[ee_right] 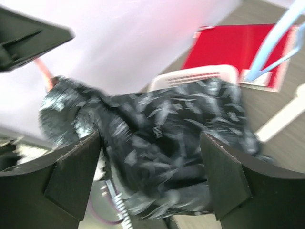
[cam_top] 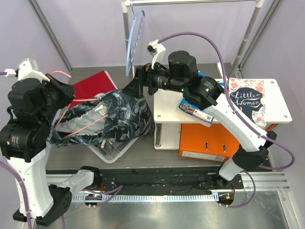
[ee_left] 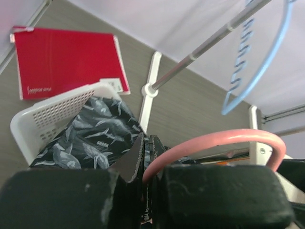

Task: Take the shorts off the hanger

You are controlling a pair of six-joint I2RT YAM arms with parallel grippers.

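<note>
My left pincer (ee_left: 147, 160) is clamped on the thin pink wire hanger (ee_left: 214, 141), which runs into the black, grey-marbled shorts (cam_top: 121, 114) heaped over a white mesh basket (ee_left: 52, 112). My right pincer (ee_right: 150, 145) gapes wide beside them.

Red folder (cam_top: 93, 83) lay at ten o'clock, white basket (cam_top: 112, 153) sat centre, blue hanger (ee_left: 240, 55) hung at twelve, book (cam_top: 248, 100) rested on white shelf (cam_top: 280, 109) at three, orange box (cam_top: 205, 140) stood beneath.

one pink hanger (ee_left: 214, 140), one blue hanger (ee_left: 240, 52), one shorts (cam_top: 126, 117)
</note>
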